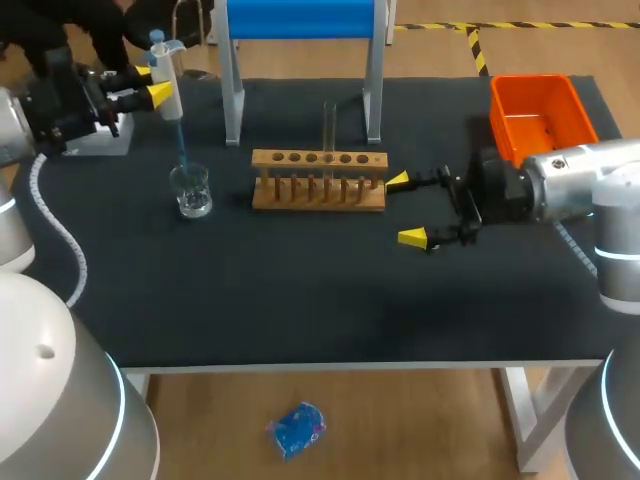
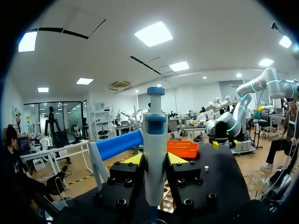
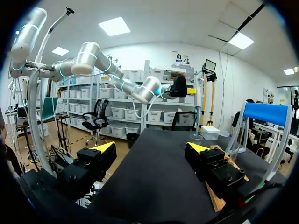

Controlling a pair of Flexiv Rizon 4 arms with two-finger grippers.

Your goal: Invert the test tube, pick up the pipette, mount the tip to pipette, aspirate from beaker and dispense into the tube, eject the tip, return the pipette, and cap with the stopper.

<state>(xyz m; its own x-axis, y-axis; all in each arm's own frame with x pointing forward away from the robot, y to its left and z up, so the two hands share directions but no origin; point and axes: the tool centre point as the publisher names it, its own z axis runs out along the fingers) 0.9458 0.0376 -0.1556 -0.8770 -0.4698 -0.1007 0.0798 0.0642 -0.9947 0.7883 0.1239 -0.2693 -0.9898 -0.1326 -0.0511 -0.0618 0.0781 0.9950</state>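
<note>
**L gripper clamped on pipette over the beaker, R gripper wide open by the rack**

Quick rundown, head view mostly. The left gripper [image 1: 150,86] is at the far left of the table, and both yellow fingers [image 1: 158,95] are pinched on the pipette [image 1: 165,62] body, one per side. The wrist cam confirms it: the white barrel sits snug between the two tips with no gap either side. The pipette is held upright, plunger end up. Its blue tip [image 1: 182,145] points straight down at the beaker [image 1: 191,190], which sits on the mat just left of the wooden rack [image 1: 318,182]. The tip's end is down inside the beaker. Can't tell if it's into the liquid tbh.

The test tube [image 1: 329,128] stands upright in the rack, roughly mid row, open end up afaict.

The right gripper [image 1: 412,209] is at the rack's right end, fingers spread wide w/ nothing between them, just bare black mat. The far finger's tip is just beside the rack's end. Can't tell if it's touching. The near finger is well clear of it.

Also on the table: an orange bin [image 1: 540,115] at the far right corner and a blue-topped stand [image 1: 300,20] behind the rack.
</note>
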